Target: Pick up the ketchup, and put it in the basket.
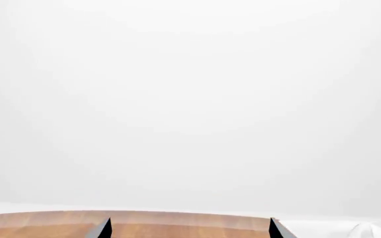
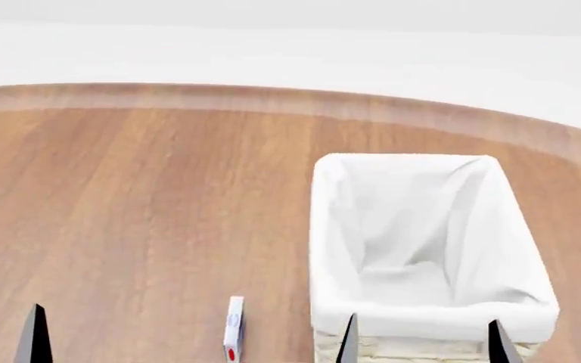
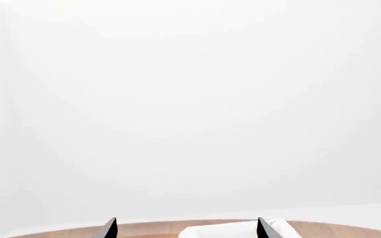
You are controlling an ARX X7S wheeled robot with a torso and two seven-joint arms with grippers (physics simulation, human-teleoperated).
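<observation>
The basket (image 2: 333,227), cream wicker with a white cloth liner, stands on the wooden table at the right of the head view; it holds nothing I can see. Its liner also shows in the right wrist view as the basket (image 3: 223,231). A slim white piece with a red patch (image 2: 233,329) rises at the bottom edge; I cannot tell whether it is the ketchup. My right gripper (image 3: 187,229) is open, its tips over the basket's near rim. My left gripper (image 1: 190,230) is open over bare wood, with one fingertip (image 2: 36,336) showing at the lower left.
The round wooden table (image 2: 149,189) ends in a curved far edge (image 2: 270,98), with a plain white floor and wall beyond. Both wrist views show mostly white background above the table's rim.
</observation>
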